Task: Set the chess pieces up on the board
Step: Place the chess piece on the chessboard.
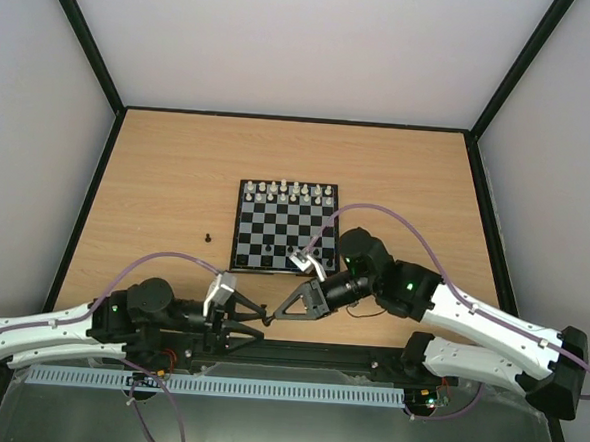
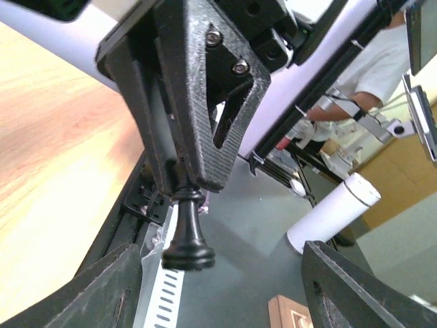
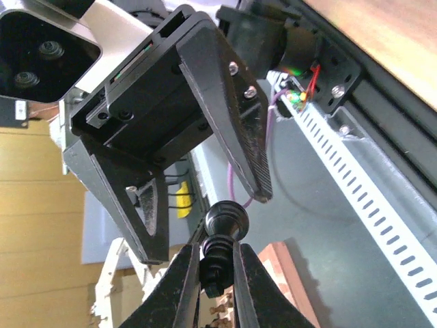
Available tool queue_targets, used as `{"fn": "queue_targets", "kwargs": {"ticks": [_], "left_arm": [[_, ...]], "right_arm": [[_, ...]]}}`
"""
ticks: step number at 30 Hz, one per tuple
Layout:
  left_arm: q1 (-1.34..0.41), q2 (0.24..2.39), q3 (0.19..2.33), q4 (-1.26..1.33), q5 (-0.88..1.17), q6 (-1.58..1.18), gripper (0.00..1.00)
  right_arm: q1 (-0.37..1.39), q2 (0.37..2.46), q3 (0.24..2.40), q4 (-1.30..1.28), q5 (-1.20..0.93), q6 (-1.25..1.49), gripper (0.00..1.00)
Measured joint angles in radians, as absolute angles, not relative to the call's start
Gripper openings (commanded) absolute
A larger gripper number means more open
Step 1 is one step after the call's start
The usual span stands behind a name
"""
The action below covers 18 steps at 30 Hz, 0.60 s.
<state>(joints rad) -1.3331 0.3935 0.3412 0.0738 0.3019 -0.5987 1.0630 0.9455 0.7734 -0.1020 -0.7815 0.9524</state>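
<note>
At the near edge of the pale wooden surface (image 1: 168, 173), just in front of the arm bases, we see the two claws meeting tip to tip. The right claw (image 1: 281, 314) is clamped on a small black chess piece with a round base (image 2: 186, 236). Its jaws are pressed together on the piece's upper part, and the base points towards the left claw (image 2: 225, 294). The left claw's jaws stand wide apart, one on each side of that base. Neither jaw touches it in the wrist views.

Further out, near the middle of the surface, lies the small square chessboard with black and pale grey checks (image 1: 269, 229). We see a row of tiny white pieces (image 1: 295, 191) standing along its far edge. A few tiny black pieces (image 1: 295, 251) stand on its near rows, close to the right arm's wrist; we cannot tell how many, or on which squares. One lone black piece (image 1: 207, 238) stands on the bare wood to the left of the board, apart from it.
</note>
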Motion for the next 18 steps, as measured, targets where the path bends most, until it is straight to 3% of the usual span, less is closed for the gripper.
{"fn": "queue_targets", "kwargs": {"ticks": [10,18], "left_arm": [[-1.333,0.284,0.458,-0.233,-0.025,-0.697,0.75],[-1.333,0.472,0.615,-0.49,-0.364,-0.861,0.75]], "right_arm": [[1.064,1.069,1.047,-0.465,-0.472,0.746,0.01],[1.066,1.305,1.197,-0.685,-0.136,0.617,0.01]]}}
